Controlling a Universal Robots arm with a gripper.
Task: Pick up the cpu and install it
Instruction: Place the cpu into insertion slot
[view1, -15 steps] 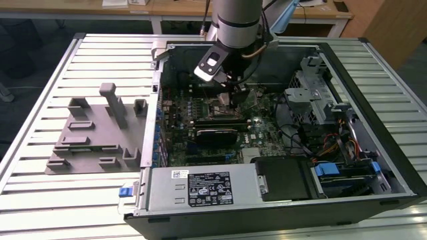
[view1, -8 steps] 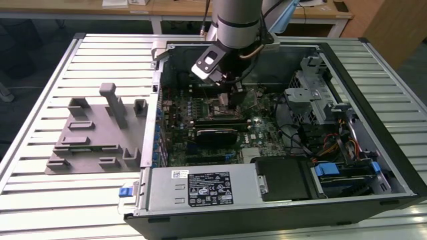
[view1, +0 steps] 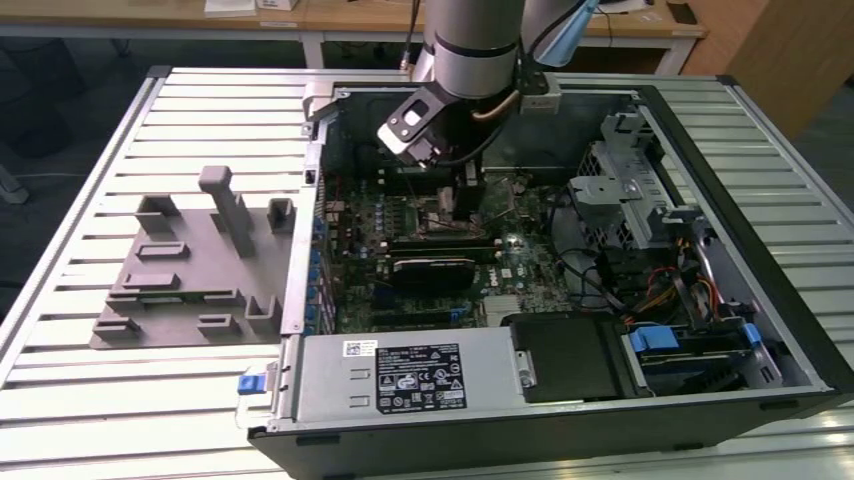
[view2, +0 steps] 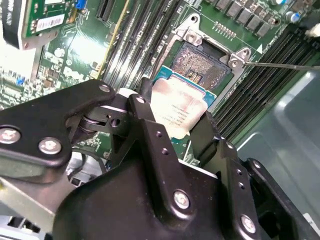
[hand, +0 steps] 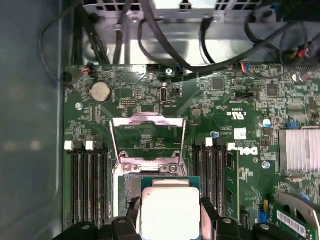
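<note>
The pincer is pinching the cpu. In the second wrist view, one of the black fingers bears on each of two opposite edges of the chip. The pale metal top of the cpu faces the wrist cameras.

In the first wrist view, the cpu sits between the fingers and overlaps part of the open socket. The second wrist view shows the uncovered contact field of the socket just beside the chip. It cannot be determined whether the cpu rests on the socket or is held just clear of it.

The retention frame is swung open and lies back from the socket. Memory slots run along both sides of the socket. All these parts are mounted on the green motherboard.

In the exterior view, the arm reaches down into the open computer case. The case lies on its side on the slatted desk. The grey plastic fixture stands on the desk beside the case, on the exterior view's left.
</note>
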